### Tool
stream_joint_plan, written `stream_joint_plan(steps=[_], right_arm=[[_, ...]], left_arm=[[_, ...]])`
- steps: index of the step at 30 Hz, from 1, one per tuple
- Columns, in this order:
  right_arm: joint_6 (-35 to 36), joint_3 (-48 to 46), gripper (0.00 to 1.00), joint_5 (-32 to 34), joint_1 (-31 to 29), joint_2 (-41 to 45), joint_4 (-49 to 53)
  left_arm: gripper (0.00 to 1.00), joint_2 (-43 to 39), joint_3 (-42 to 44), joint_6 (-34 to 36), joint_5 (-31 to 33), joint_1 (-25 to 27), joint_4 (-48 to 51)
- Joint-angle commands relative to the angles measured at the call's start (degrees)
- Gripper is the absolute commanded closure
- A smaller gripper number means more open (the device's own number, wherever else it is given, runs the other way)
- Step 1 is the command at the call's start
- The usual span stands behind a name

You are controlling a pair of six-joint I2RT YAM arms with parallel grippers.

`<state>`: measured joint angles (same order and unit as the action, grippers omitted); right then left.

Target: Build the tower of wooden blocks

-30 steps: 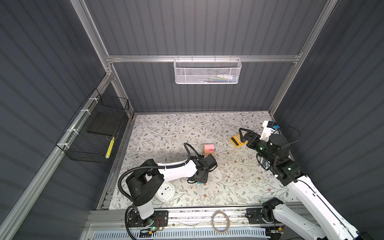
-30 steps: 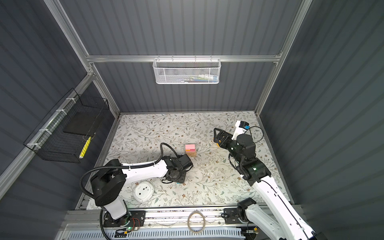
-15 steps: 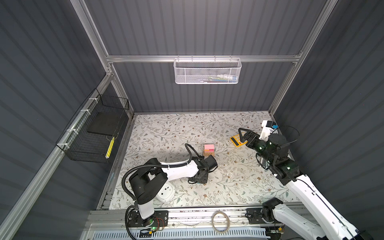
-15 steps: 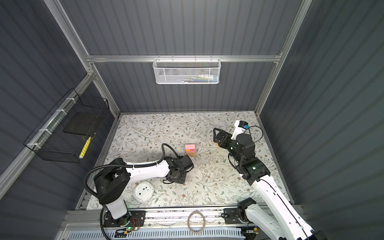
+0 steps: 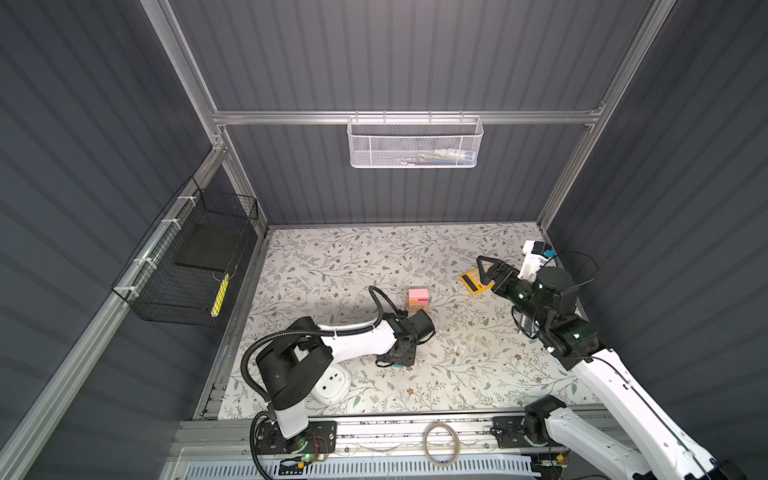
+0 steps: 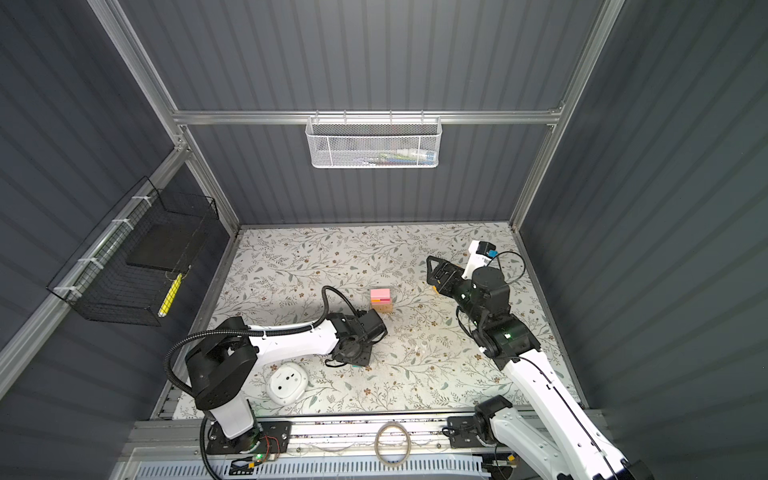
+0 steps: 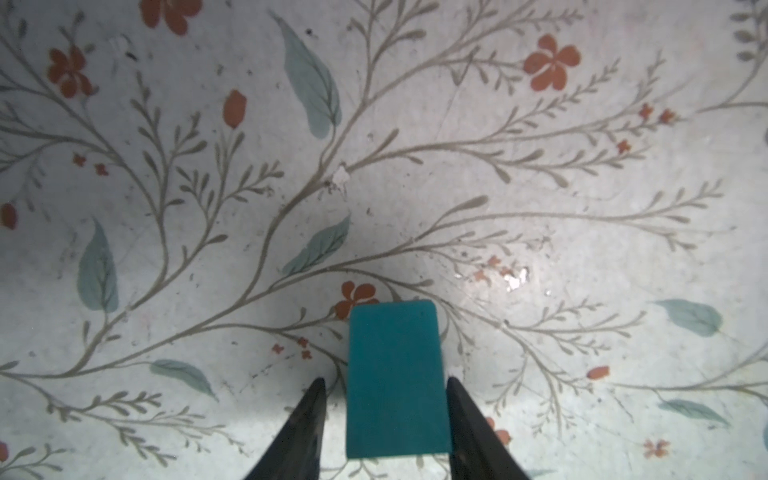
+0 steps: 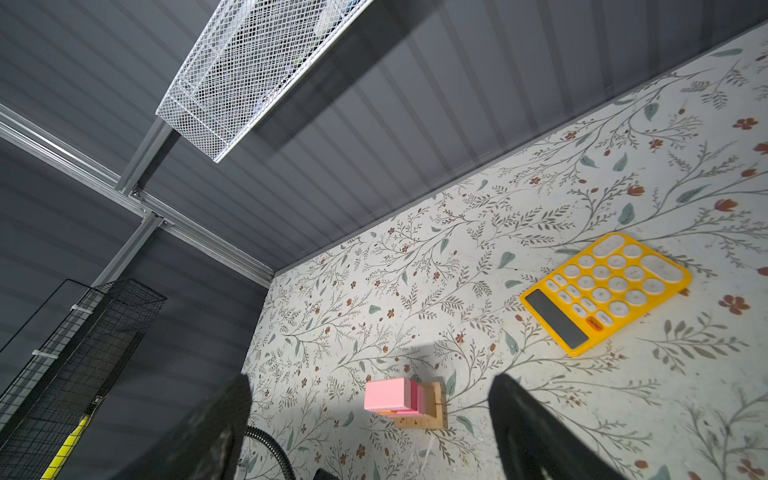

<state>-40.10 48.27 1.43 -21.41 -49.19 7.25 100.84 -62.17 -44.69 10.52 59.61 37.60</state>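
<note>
In both top views my left arm lies stretched low across the floral-patterned counter (image 5: 478, 374), wrist bent so that the left end effector (image 5: 397, 360) (image 6: 353, 359) points straight down near the counter's middle. Only a sliver of the teal wooden block (image 5: 399, 366) shows under it, so its axis cannot be read here. Just beyond stands the small tower of wood blocks (image 5: 417, 300) (image 6: 381, 300), upright, a tan base under orange, red and pale pink layers. My right arm rises from the near right, elbow high, and holds the right end effector (image 5: 483, 268) (image 6: 432, 268) aloft over the yellow plastic calculator (image 5: 471, 284), aimed toward the far left.

In the left wrist view the teal block lies between my fingers (image 7: 307, 428), its long axis running out along them, past their tips. One finger touches its side; a strip of counter shows beside the other, so I cannot tell whether I truly pinch it.

In the right wrist view my fingers (image 8: 536, 432) are spread wide, framing the tower, which stands well apart ahead; the calculator lies off to its side.
</note>
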Motion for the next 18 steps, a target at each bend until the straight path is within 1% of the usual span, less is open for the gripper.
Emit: stream_joint_plan(steps=[1,5,10,16,17,18], right_arm=[[-0.3,-0.4,0.09,-0.4,0.2,0.1,-0.9],[-0.4,-0.4,0.10,-0.4,0.2,-0.1,-1.0],[-0.4,-0.5,0.10,-0.5,0.2,-0.1,-1.0],[-0.4,-0.5,0.10,-0.4,0.3,-0.1,-1.0],[-0.4,-0.4,0.10,-0.4,0.3,-0.2,-0.9],[-0.4,-0.5,0.10,-0.5,0.2,-0.2,-0.9]], left_arm=[[0.53,-2.0,-0.8,-0.9,0.7,0.4,0.2],[0.54,-1.6,-0.8,-0.9,0.4,0.3,0.1],[0.61,-1.4,-0.8,-1.0,0.3,0.4,-0.1],[0.61,-1.7,-0.8,-1.0,0.3,0.4,0.0],[0.61,-1.8,-0.8,-1.0,0.3,0.4,0.0],[0.58,-1.8,-0.8,-1.0,0.2,0.4,0.0]])
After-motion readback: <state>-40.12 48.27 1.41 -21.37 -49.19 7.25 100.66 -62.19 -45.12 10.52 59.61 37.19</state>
